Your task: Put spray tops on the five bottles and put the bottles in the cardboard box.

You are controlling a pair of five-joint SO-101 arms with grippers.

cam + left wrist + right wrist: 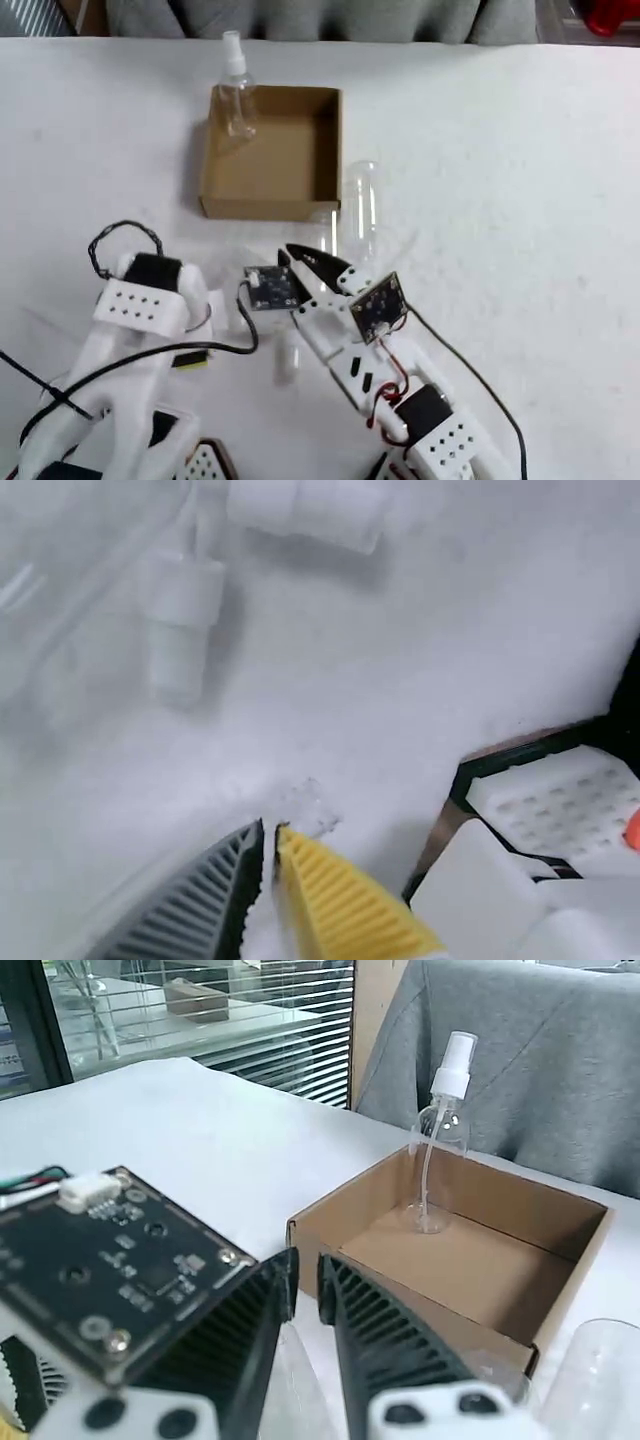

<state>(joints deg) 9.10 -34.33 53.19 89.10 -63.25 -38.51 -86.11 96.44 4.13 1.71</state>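
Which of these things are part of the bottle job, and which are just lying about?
Job: cardboard box; capped spray bottle standing in it; clear bottle lying beside it; loose spray tops.
Lying about: grey cloth; red object.

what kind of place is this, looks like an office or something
Probably an office or lab workroom: slatted blinds over a window with another room beyond, and grey upholstered seating behind the white table.
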